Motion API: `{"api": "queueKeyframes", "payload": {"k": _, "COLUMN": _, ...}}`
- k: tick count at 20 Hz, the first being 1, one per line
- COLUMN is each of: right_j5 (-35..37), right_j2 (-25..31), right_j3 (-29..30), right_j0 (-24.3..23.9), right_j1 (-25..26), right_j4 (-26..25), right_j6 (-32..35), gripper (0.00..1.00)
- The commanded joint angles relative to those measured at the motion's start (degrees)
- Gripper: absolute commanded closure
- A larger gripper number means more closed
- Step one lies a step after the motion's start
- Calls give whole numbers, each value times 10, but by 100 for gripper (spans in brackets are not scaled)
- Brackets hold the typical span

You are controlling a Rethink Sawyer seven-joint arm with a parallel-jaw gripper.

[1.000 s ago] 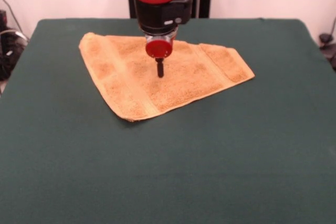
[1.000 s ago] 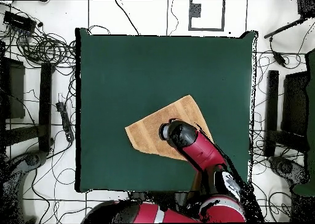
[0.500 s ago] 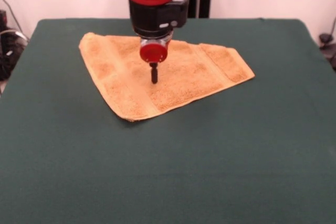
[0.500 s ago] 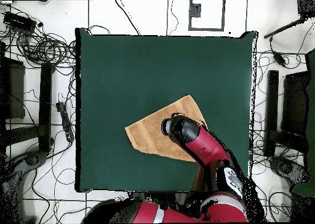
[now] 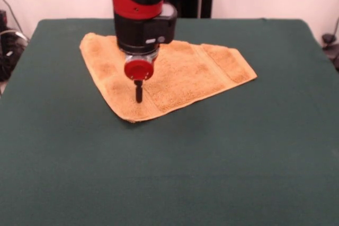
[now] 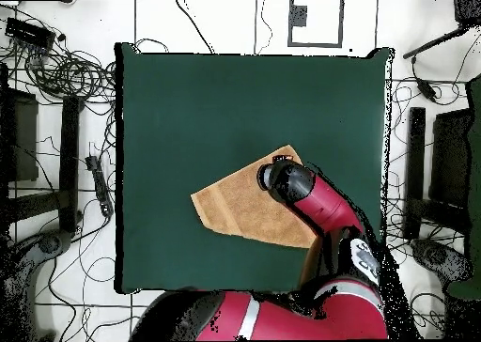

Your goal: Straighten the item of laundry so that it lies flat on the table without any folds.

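Terry cloth, golden-orange: in the front view your towel (image 5: 164, 75) lay on the far half of the table (image 5: 212, 173), which was covered in dark green felt-like cloth. The towel's shape was an irregular quadrilateral, not a rectangle, so it looked folded over on itself. Smoother woven bands crossed the nubby pile near the right end and again on the left part. Its long axis ran left to right, sloping slightly down toward the right corner, and a blunt point aimed at the camera. Your gripper (image 5: 139, 95) hung below a red disc on the black and red arm, over the towel's near-left part just above that pointed corner. It showed as one narrow black stub, fingers together. You could not tell from this view whether the tip touched the cloth.

In the overhead view the towel (image 6: 240, 207) sat right of the table's (image 6: 188, 103) centre and toward the robot's side, long axis slanting from lower left up to upper right. Your arm covered the towel's right portion, and its end (image 6: 281, 177) stood over the upper right corner. The fingers themselves were hidden under the arm there.
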Motion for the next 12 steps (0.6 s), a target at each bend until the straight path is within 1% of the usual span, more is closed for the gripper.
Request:
{"api": "queueKeyframes", "payload": {"k": 1, "right_j5": 36, "right_j2": 46, "right_j3": -63, "right_j0": -14, "right_j1": 36, "right_j4": -12, "right_j6": 21, "gripper": 0}}
{"api": "queueKeyframes", "payload": {"k": 8, "right_j5": 20, "right_j2": 66, "right_j3": -66, "right_j0": -16, "right_j1": 49, "right_j4": 0, "right_j6": 41, "gripper": 0}}
{"api": "queueKeyframes", "payload": {"k": 12, "right_j5": 7, "right_j2": 91, "right_j3": -46, "right_j0": -17, "right_j1": 46, "right_j4": 27, "right_j6": 73, "gripper": 0}}
